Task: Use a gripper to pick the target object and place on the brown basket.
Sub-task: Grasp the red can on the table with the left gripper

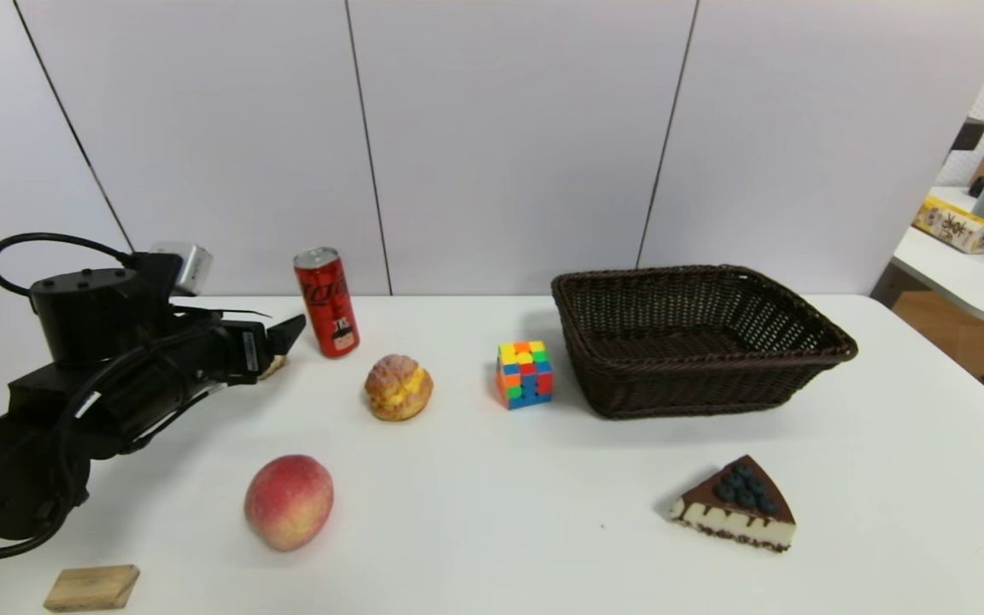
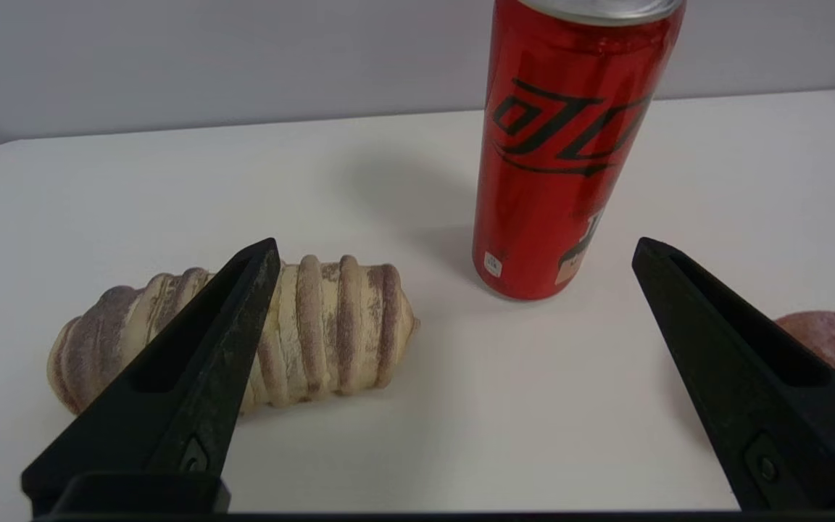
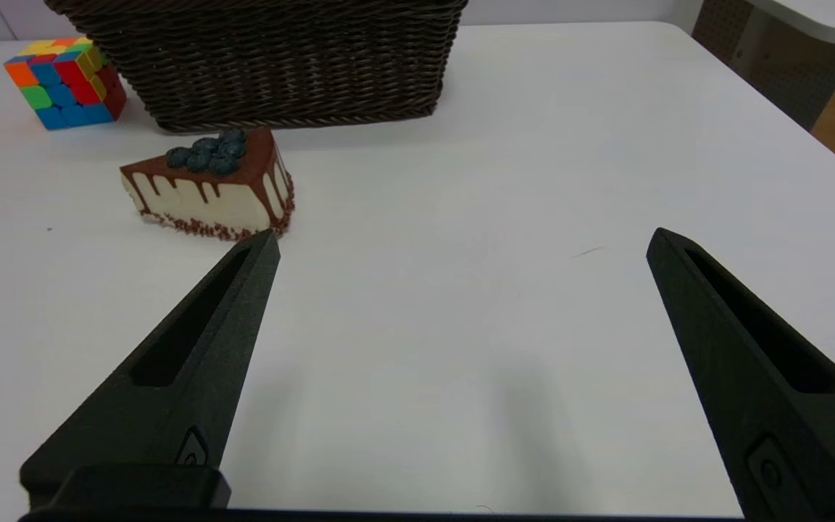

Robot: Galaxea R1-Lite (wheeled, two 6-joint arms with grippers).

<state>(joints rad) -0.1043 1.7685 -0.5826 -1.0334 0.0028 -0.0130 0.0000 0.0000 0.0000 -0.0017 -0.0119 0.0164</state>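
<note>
Left gripper (image 2: 454, 250) noted nearest, jaws spread wide, nothing held, just short of red can (image 1: 326, 301). Can upright, well left of brown basket (image 1: 697, 337). Approach step judged in hand. Next: advance required, bread roll (image 2: 316, 326) avoided. Right gripper (image 3: 461, 243) parked, jaws apart.

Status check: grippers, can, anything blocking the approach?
Left gripper open, short of the red can, nothing held. Right gripper open, idle over bare table. Can upright, basket empty. Bread roll close beside left finger.
</note>
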